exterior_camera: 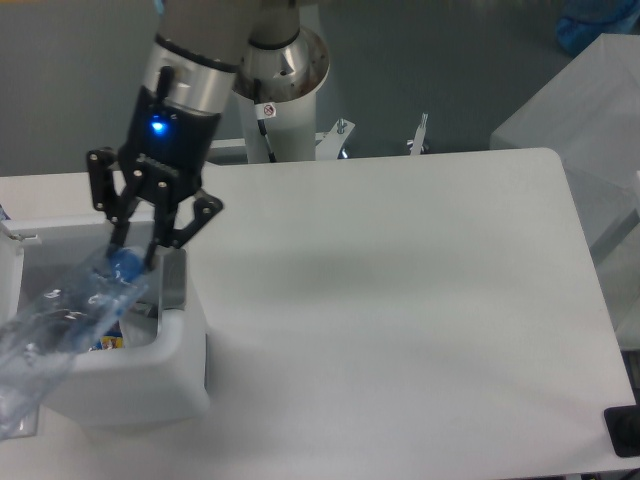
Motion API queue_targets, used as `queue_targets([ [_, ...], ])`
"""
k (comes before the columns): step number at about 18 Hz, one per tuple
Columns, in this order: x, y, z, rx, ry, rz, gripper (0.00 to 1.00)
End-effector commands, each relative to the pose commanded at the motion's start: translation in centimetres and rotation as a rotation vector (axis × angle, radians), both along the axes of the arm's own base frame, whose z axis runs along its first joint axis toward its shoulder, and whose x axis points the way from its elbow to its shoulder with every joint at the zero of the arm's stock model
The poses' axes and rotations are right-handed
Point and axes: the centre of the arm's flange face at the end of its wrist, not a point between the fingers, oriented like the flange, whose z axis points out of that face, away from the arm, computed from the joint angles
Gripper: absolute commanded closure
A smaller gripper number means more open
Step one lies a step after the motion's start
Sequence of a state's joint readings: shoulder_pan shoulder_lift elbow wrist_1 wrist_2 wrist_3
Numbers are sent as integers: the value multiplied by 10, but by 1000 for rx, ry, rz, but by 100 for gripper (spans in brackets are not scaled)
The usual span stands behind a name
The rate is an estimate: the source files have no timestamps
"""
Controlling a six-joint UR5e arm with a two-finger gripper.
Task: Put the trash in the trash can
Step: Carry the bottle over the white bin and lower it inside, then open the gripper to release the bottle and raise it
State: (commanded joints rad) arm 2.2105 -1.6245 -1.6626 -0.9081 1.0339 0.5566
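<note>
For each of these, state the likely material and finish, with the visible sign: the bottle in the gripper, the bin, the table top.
Bottle: thin clear plastic, creased and see-through, with an opaque blue cap.
Bin: probably moulded white plastic, smooth, with rounded corners and a thick rim.
Table: smooth matt white surface, maybe laminate; the core cannot be told.
Gripper: black fingers, material unclear.
</note>
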Motion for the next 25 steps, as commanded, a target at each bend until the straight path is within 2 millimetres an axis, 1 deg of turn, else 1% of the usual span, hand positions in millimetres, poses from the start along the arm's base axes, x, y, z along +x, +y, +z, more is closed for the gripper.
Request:
queue_targets([
  [3, 5, 2, -2, 3, 6, -20, 73],
  [7, 5, 4, -6, -3, 1, -20, 72],
  [9, 6, 5, -9, -8, -3, -20, 67],
  [10, 8, 5, -11, -10, -4, -25, 66],
  [13, 12, 7, -13, -14, -9, -30, 65],
  [17, 18, 6, -24, -32, -24, -38, 65],
  [19, 20, 5, -25, -33, -25, -39, 64],
  [20, 20, 5, -23, -30, -23, -39, 61],
  [21, 21, 4, -24, -32, -24, -39, 55],
  [22, 20, 5, -23, -30, -23, -39, 44],
  [23, 21, 4, -22, -29, -23, -38, 40],
  [24, 21, 4, -21, -28, -23, -38, 31],
  [25, 21, 4, -20, -25, -20, -36, 27],
])
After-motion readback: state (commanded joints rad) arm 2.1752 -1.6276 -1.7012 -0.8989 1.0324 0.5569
